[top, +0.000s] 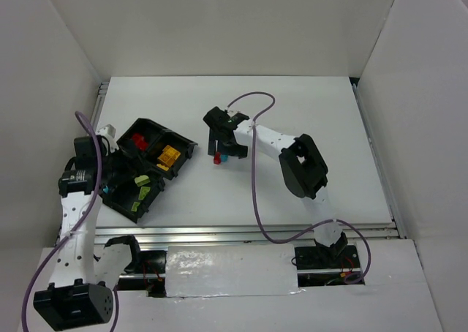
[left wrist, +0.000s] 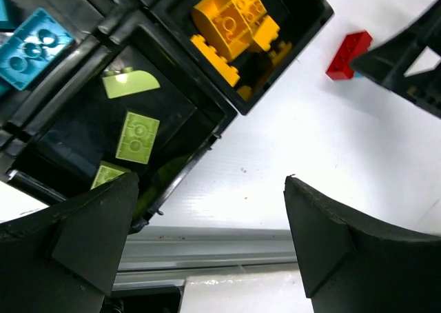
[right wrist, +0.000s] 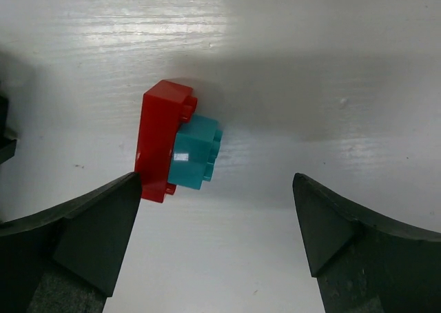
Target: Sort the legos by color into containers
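Observation:
A red lego (right wrist: 157, 140) and a cyan lego (right wrist: 195, 152) lie stuck together on the white table. My right gripper (right wrist: 217, 189) hangs open just above them, its left finger close to the red one. From above, the pair (top: 218, 158) shows under that gripper (top: 223, 151). The containers are four compartments of a black tray (top: 186, 143). One holds red legos (top: 140, 140), one yellow legos (left wrist: 231, 20), one green legos (left wrist: 138, 137) and one a cyan lego (left wrist: 31, 47). My left gripper (left wrist: 211, 189) is open and empty over the tray's left part.
The table's metal front rail (left wrist: 220, 247) runs just below the tray. A purple cable (top: 256, 178) loops over the table beside the right arm. White walls enclose the table on three sides.

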`<state>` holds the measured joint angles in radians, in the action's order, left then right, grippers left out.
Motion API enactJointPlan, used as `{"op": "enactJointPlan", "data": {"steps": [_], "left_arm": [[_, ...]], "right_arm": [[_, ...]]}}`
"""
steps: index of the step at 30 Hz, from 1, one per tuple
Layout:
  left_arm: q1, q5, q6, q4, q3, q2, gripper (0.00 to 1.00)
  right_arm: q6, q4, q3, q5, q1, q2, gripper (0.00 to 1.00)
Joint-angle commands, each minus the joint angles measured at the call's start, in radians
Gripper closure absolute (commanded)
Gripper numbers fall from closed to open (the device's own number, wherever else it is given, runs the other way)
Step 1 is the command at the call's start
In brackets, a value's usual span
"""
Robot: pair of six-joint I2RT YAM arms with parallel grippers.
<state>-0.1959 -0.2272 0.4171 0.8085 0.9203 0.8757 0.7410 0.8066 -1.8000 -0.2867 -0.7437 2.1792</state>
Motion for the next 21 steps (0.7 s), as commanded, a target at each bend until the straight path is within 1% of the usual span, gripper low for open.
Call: {"op": "enactJointPlan", "data": {"steps": [1, 3, 8, 13, 15, 18, 19, 21], "left_arm": [[0.033, -0.037, -0.029, -0.014, 0.038, 0.009, 0.01], [0.050, -0.040, -0.032, -0.009, 0.061, 0.025, 0.01], [0.081, -0.060, -0.037, -0.019, 0.107, 0.077, 0.00], [0.121, -0.064, -0.043, -0.023, 0.126, 0.115, 0.01], [0.133, -0.066, -0.046, -0.028, 0.130, 0.127, 0.01], [0.147, -0.063, -0.051, -0.026, 0.140, 0.141, 0.01], [0.150, -0.061, -0.051, -0.028, 0.141, 0.143, 0.01], [0.158, -0.063, -0.054, -0.028, 0.144, 0.147, 0.00]], "right_arm": [[-0.005, 0.016, -0.048, -0.042, -0.002, 0.024, 0.03], [-0.008, 0.003, -0.045, -0.014, -0.002, 0.040, 0.06], [-0.006, -0.076, -0.001, 0.040, -0.003, 0.028, 0.08], [0.014, -0.214, 0.099, 0.089, -0.003, -0.079, 0.09], [0.017, -0.211, 0.081, 0.081, -0.003, -0.072, 0.09], [0.014, -0.126, -0.039, 0.070, -0.003, 0.019, 0.10], [0.011, -0.080, -0.094, 0.069, -0.003, 0.045, 0.11], [0.009, -0.047, -0.127, 0.060, -0.002, 0.091, 0.16]]}}
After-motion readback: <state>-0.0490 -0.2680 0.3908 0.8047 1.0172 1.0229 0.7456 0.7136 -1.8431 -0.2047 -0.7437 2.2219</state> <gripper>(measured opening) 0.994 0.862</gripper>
